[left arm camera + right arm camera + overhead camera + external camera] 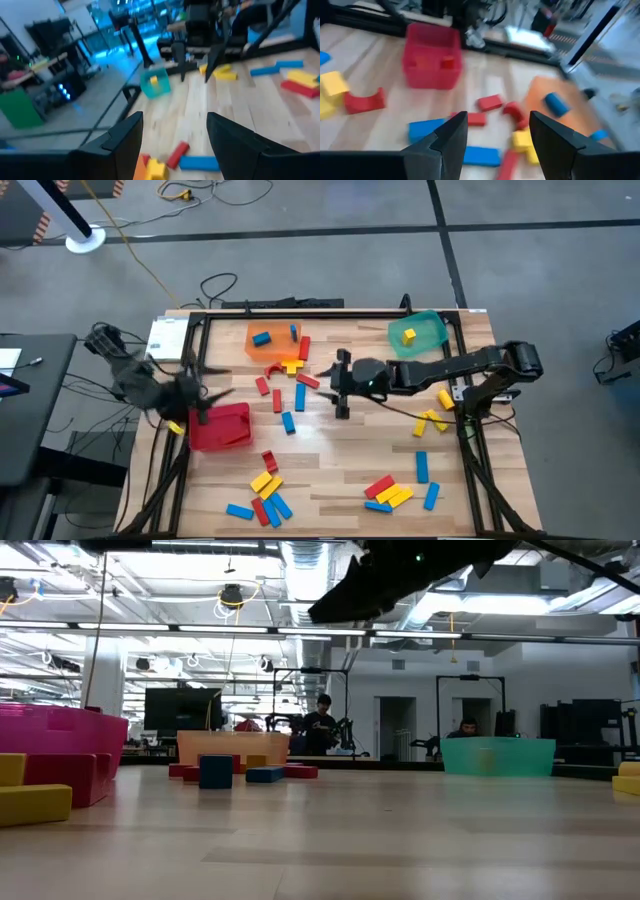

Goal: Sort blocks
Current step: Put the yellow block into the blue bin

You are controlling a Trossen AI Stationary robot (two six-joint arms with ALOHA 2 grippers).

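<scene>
Most blocks (pixel 268 498) are unsorted: clusters lie along the near edge of the bench (pixel 330 465), and more are scattered mid-bench. My right gripper (pixel 341 386) hangs above that middle scatter, fingers spread and empty. My left gripper (pixel 200 392), also spread and empty, hovers at the red bin (pixel 222 430) by the left edge. Toward the far edge, the orange bin (pixel 272 340) holds a few blocks, the green bin (pixel 420 333) one yellow. I judge the sorting barely begun.
</scene>
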